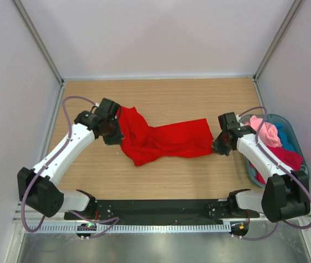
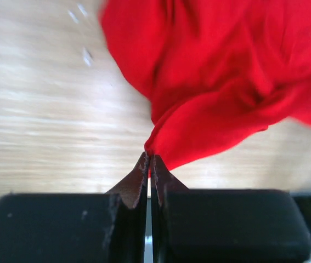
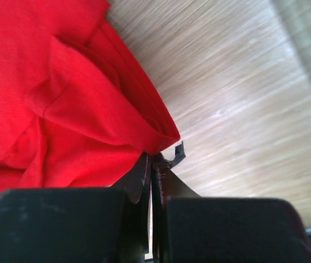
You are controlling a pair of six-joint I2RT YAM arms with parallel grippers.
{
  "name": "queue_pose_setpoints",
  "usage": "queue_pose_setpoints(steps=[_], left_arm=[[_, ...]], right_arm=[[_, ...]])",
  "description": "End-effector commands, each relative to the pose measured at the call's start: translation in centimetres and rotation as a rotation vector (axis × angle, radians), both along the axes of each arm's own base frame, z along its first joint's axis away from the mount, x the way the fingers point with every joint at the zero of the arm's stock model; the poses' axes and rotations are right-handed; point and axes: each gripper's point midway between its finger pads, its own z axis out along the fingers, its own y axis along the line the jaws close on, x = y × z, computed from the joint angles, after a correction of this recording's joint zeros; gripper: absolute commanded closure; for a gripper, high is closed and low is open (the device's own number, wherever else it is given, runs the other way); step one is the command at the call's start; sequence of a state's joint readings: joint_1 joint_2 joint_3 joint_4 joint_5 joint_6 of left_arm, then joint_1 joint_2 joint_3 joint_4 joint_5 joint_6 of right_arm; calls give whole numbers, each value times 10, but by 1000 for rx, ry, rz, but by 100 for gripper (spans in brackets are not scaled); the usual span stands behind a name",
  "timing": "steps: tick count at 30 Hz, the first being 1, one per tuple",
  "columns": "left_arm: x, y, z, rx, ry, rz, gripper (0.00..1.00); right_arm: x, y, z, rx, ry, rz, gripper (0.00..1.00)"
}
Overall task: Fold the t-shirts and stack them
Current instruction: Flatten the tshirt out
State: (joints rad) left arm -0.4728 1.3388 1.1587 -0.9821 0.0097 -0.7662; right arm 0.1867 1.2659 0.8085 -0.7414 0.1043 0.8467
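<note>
Spanning the scene, counter (image 1: 160, 93): pale wood grain.
Red t-shirt (image 1: 166, 139): bright, rumpled, stretched crosswise at mid-counter between both arms, bunched thicker at its left end.
Basket (image 1: 300, 143): at the counter's right edge, heaped with other t-shirts (image 1: 267, 133) in pink, teal-blue and crimson.
Left arm (image 1: 62, 153): angled forward and inward, wrist at the shirt's left end.
Right arm (image 1: 259, 153): angled inward beside the basket, wrist at the shirt's right end.
Left gripper (image 2: 148, 160): clenched on a fold of red cloth.
Right gripper (image 3: 154, 160): pinched tight on a hem corner.
</note>
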Motion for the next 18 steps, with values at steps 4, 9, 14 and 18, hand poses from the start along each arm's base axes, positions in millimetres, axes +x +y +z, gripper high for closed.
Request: queue_pose_setpoints(steps=[4,9,14,18], left_arm=[[40,50,99,169,-304,108,100],[56,74,175,222,-513,211,100],[61,85,255,180,-699,280,100],[47,73,205,144,-573,235,100]], right_arm=[[24,-21,81,-102,-128,-39,99],[43,-21,140,-110,-223,-34,99],[30,-18,158,-83,-215,-23,99],[-23,-18,97,-59,-60,3,99]])
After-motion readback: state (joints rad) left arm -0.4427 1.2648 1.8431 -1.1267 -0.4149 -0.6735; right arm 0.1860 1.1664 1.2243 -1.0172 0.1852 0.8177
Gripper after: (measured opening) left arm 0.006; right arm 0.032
